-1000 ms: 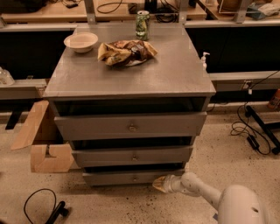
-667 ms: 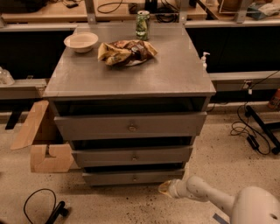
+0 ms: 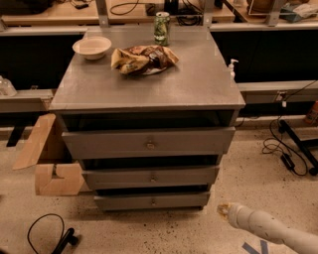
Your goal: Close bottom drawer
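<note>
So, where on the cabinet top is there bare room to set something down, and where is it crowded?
The front half of the cabinet top is bare, from the chip bag to the front edge; the strip right of it is free too. The back is crowded: bowl, bag, green can. The gripper is low near the floor, right of the bottom drawer.

pale speckled floor (image 3: 149, 233), darker and scuffed close under a grey cabinet (image 3: 149, 89) at centre. behind it, a long wooden workbench (image 3: 49, 14) on metal posts, dark underneath. just beside the cabinet's left side, an open cardboard box (image 3: 47, 163) on the floor. low at left, a loop of black cable (image 3: 42, 233); at right, more black cables (image 3: 288, 154) across the floor. past the cabinet's right edge, a white pump bottle (image 3: 232, 67). at bottom right, a blue tape mark (image 3: 256, 247). low at right, near the cabinet's bottom corner, the gripper (image 3: 223, 209).
</note>
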Robot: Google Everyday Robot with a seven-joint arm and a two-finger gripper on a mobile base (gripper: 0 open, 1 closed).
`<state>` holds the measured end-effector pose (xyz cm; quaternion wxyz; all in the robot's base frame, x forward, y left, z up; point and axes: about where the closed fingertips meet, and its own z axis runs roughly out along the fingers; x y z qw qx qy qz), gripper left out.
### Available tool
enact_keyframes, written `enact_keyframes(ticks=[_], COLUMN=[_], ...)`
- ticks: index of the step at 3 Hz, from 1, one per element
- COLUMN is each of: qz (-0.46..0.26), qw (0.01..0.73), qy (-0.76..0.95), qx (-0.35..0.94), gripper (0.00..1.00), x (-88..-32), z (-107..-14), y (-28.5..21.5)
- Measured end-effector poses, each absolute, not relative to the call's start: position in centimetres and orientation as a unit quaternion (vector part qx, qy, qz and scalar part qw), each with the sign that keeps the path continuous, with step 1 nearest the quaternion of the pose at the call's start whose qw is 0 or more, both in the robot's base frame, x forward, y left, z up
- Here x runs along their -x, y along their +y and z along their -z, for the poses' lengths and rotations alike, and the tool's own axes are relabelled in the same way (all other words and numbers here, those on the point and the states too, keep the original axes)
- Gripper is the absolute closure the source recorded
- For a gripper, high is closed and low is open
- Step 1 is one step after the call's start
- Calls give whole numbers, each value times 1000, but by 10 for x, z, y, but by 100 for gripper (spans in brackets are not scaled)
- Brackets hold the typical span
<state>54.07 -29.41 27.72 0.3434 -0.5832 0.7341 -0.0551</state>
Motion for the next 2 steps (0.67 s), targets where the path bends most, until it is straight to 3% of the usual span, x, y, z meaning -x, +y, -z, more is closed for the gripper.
enact_keyframes(ticks=[2], qz=[217], qw=[355], qy=[740], qx=[529], gripper=[100], x=[-504], z=[-446], y=[-366])
